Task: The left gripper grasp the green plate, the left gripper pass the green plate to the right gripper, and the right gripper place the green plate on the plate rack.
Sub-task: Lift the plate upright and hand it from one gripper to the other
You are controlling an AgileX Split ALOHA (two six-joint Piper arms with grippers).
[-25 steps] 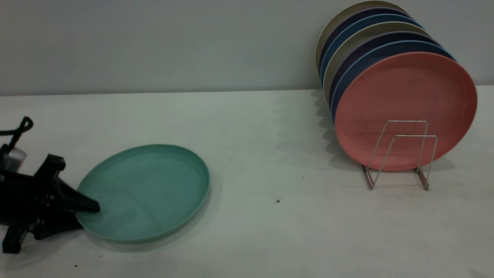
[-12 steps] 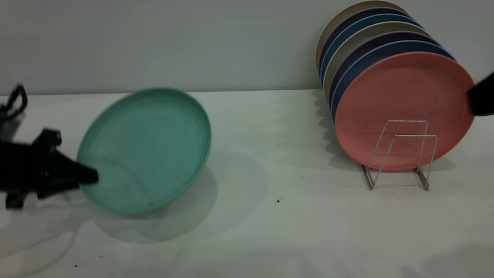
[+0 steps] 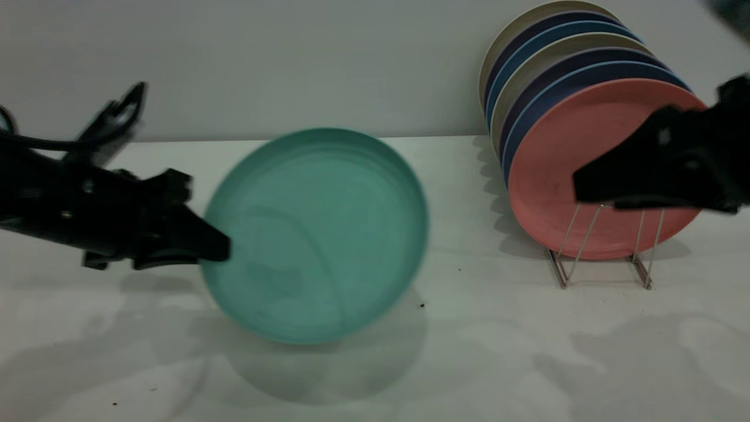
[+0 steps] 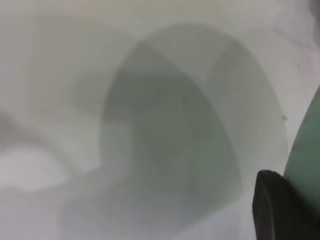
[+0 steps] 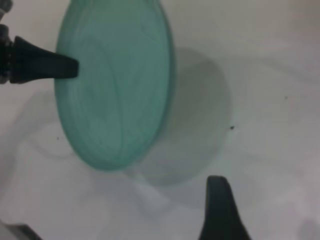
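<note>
The green plate (image 3: 319, 234) hangs above the table left of centre, tilted up with its face towards the exterior camera. My left gripper (image 3: 224, 252) is shut on its left rim and reaches in from the left. In the left wrist view one black finger (image 4: 280, 210) lies against the plate's edge (image 4: 306, 150). My right gripper (image 3: 580, 186) is open and empty. It hovers at the right, in front of the plate rack (image 3: 644, 275), pointing left, well apart from the plate. The right wrist view shows the plate (image 5: 115, 85), the left gripper (image 5: 75, 67) and one of its own fingers (image 5: 220, 200).
Several plates stand upright in the rack, a salmon-pink plate (image 3: 545, 193) at the front with blue and beige ones behind. The rack's front loops stand in front of the pink plate. A grey wall (image 3: 293, 58) runs along the back of the white table (image 3: 469, 351).
The left gripper has lifted the green plate off the table, tilted it upright and carried it right. The right gripper has come in from the right edge to in front of the rack.
</note>
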